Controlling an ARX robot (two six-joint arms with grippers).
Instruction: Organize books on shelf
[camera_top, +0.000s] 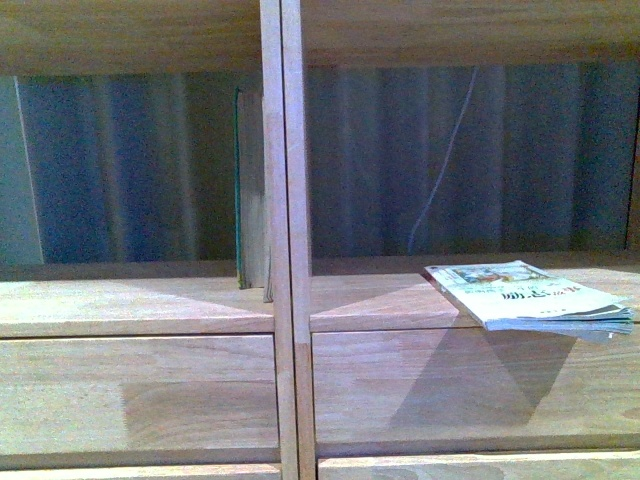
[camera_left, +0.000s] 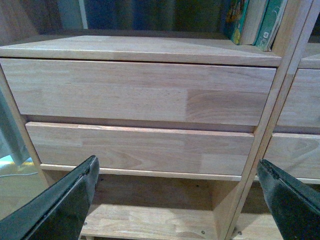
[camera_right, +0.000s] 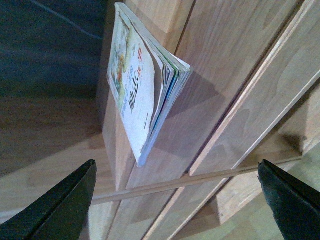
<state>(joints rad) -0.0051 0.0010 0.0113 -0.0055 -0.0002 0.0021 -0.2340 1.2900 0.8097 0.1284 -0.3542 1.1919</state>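
Fingers (camera_left: 65, 205) of the left gripper (camera_left: 177, 162) stand wide apart and empty, facing the plain drawer fronts (camera_left: 140, 90). The right gripper (camera_right: 177, 164) is equally spread and bare, aimed at the thin white paperback with a colourful illustrated cover and red characters (camera_right: 135, 85).

In the front view the paperback lies flat at four o'clock in the right compartment of the light natural-wood shelf (camera_top: 130, 300), overhanging the front lip. The thin green-spined book (camera_top: 239, 180) stands upright at nine o'clock against the central divider (camera_top: 285, 200).

The task looks part done: the left side is stood up, and the flat paperback is left to set upright.

Counts: two grippers and four drawer fronts, partly seen. The left wrist view shows three upright spines. The flat pile shows several layers, so I cannot tell whether it is one book or more.
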